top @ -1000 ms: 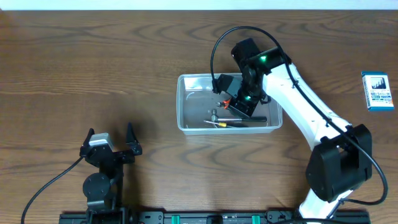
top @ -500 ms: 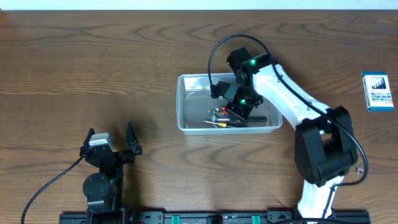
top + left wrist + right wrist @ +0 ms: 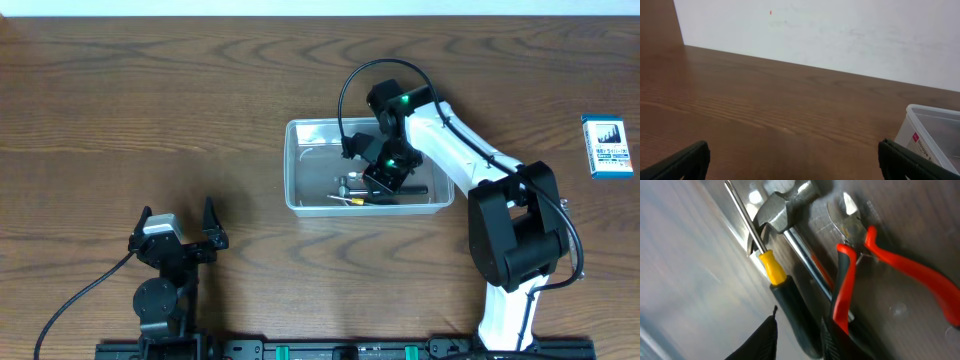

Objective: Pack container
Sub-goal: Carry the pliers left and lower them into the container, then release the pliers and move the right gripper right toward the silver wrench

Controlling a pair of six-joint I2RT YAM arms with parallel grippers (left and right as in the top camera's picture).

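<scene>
The clear plastic container [image 3: 300, 131] stands mid-table. It holds a hammer [image 3: 781, 206], a screwdriver [image 3: 771, 266] with a yellow collar and black handle, and red-handled pliers [image 3: 900, 266]. My right gripper [image 3: 374, 178] is down inside the container. In the right wrist view this gripper [image 3: 797, 342] has its jaws apart around the screwdriver's black handle, with a gap showing on the left side. My left gripper [image 3: 180, 228] is open and empty, raised above the table near the front. It also shows in the left wrist view [image 3: 795, 167]. The container's corner [image 3: 932, 131] shows at the right of that view.
A small blue-and-white box [image 3: 606, 146] lies at the far right of the table. The right arm's cable [image 3: 345, 85] loops above the container's back rim. A white wall [image 3: 830, 30] borders the table's far edge.
The right arm has swung its elbow inward and its gripper has shifted slightly left and lower inside the container. The left arm has not moved.
</scene>
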